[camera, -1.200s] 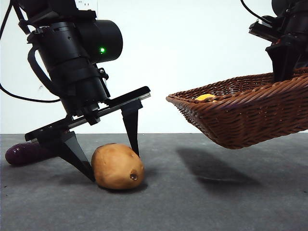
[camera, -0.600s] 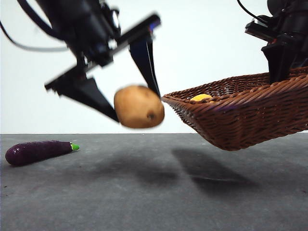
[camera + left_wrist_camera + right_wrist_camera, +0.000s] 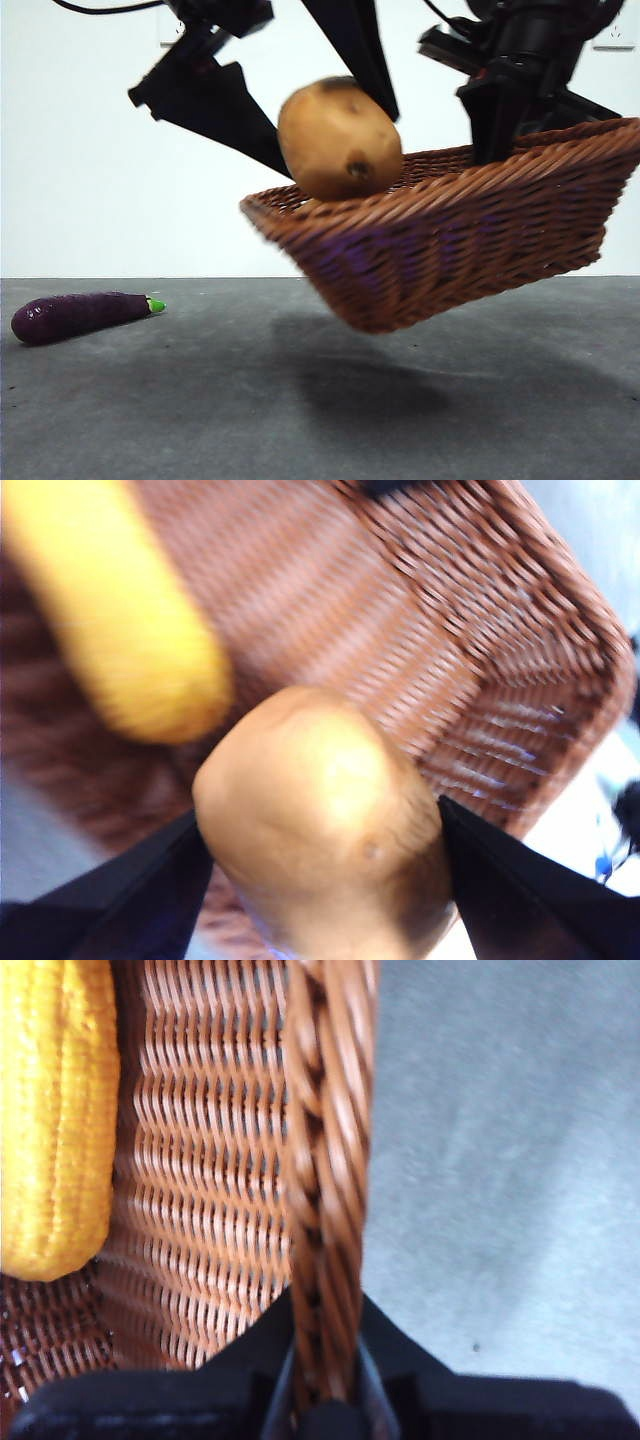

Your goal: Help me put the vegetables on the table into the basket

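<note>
My left gripper (image 3: 320, 120) is shut on the tan potato (image 3: 338, 138) and holds it in the air just over the near rim of the brown wicker basket (image 3: 470, 235). In the left wrist view the potato (image 3: 320, 820) sits between the jaws above the basket's inside (image 3: 420, 650). My right gripper (image 3: 505, 130) is shut on the basket's braided rim (image 3: 325, 1190) and holds the basket tilted above the table (image 3: 200, 420). The yellow-orange piece lies inside the basket (image 3: 55, 1110), also in the left wrist view (image 3: 120, 620). The purple eggplant (image 3: 80, 314) lies on the table at the far left.
A white wall (image 3: 80, 180) stands behind the table. The basket's shadow (image 3: 380, 385) falls on the table's middle.
My left gripper has lifted the potato from the table up and to the right, to the basket's rim. The right gripper has brought the basket to the left, toward the potato.
</note>
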Robot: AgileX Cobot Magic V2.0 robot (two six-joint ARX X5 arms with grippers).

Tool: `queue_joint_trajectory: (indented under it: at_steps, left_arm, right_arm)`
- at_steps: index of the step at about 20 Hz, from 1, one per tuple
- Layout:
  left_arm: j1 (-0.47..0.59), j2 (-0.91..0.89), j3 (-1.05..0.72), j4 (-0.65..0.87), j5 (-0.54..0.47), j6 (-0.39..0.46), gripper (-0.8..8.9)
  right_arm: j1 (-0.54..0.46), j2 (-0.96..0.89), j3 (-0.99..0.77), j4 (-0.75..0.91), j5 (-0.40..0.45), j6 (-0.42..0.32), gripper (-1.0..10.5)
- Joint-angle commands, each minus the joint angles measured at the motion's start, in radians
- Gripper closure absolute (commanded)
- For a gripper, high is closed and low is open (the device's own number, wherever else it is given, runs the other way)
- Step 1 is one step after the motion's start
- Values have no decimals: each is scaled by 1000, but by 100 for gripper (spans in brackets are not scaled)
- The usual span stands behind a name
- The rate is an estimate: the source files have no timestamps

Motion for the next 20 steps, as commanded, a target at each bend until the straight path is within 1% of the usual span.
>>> queue_joint_trajectory:
  at_steps: [1,3,4,5,9,11,12,14,16,17,18,20]
  left_arm:
    - [-14,16,-5,-4,-9,19,689]
    - [-20,16,-5,-5,-11,19,358]
    - [-21,16,-5,-6,-27,19,239]
    - [-22,16,-5,-12,-38,19,216]
    - [-22,16,-5,-19,-63,23,216]
    - [-22,8,-5,-39,-66,64,216]
    - [-22,-2,-5,-58,-90,95,216]
    - [-22,-39,-5,-139,-195,175,216]
    - [-12,-82,-5,-251,-370,243,216]
    - [2,-100,-5,-288,-440,261,216]
    - [25,-114,-5,-318,-486,288,216]
    - [106,-122,-5,-329,-484,355,217]
  right_arm:
    - [44,3,-5,3,11,45,957]
    - [73,3,-5,3,11,53,957]
    - [83,3,-5,4,12,61,957]
    - [92,3,-5,5,12,64,957]
    - [99,3,-5,2,13,71,957]
    - [98,3,-5,-8,30,71,957]
    - [97,3,-5,-10,50,71,957]
    - [89,3,-5,-16,60,70,957]
    - [70,3,-5,-21,61,66,957]
    - [61,3,-5,-20,61,62,957]
    - [46,3,-5,-21,61,60,957]
    - [21,3,-5,-21,60,52,957]
